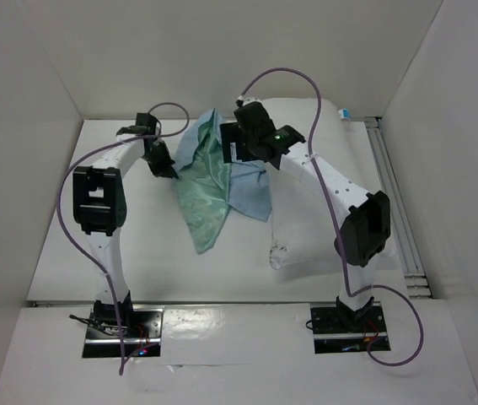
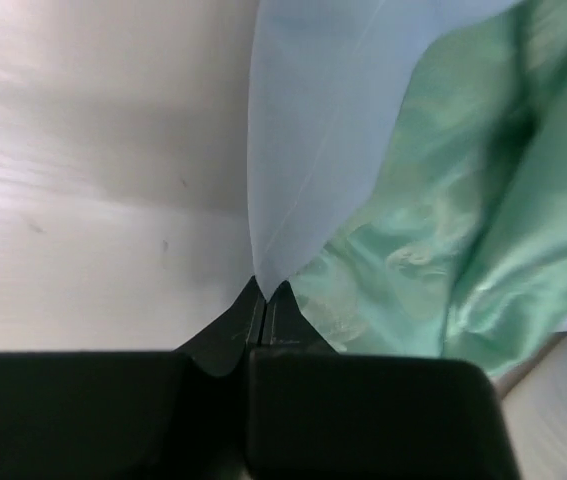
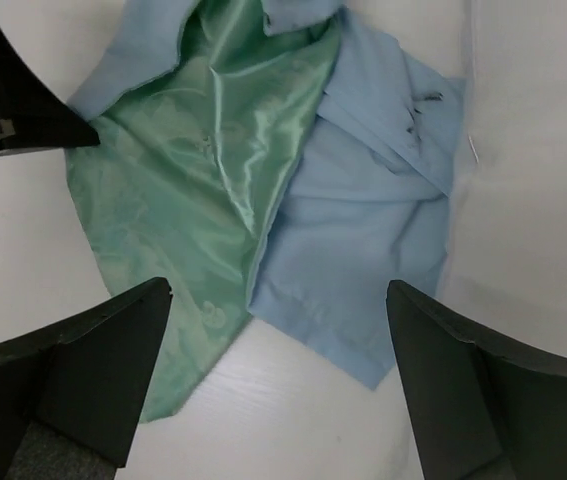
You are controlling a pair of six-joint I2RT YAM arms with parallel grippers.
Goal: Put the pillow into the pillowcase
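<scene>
Currently in hand: pillowcase [image 1: 213, 181], pinched at its light-blue edge by the left jaws, which are closed tight on a small fold of cloth.
Pillowcase, place: crumpled on the bench [image 1: 154, 253], just past centre toward 12 o'clock; mint-green face at 9 o'clock, blue face at 3 o'clock; its mouth cannot be told apart in these views.
Pillow [image 1: 306, 232], place: flat on the bench at 3 o'clock, wholly outside the pillowcase, its 9 o'clock edge meeting the blue cloth.
Left jaws, place: at the pillowcase's 10 o'clock edge.
Right jaws: spread wide, empty, hanging above the middle of the pillowcase.
Stage, as judged: opening not yet spread; nothing inserted.
Risk one: the pinch takes very little cloth, so a lift or tug could pull the light-blue edge free.
Risk two: cannot tell whether one layer or both are caught; if both, pulling would keep the mouth closed.
Risk three: right jaws coming down mid-cloth might bunch both faces together, or drag against the left hold.
Risk four: the blue side lies against the pillow, so a sideways pull may shift the pillow too.
</scene>
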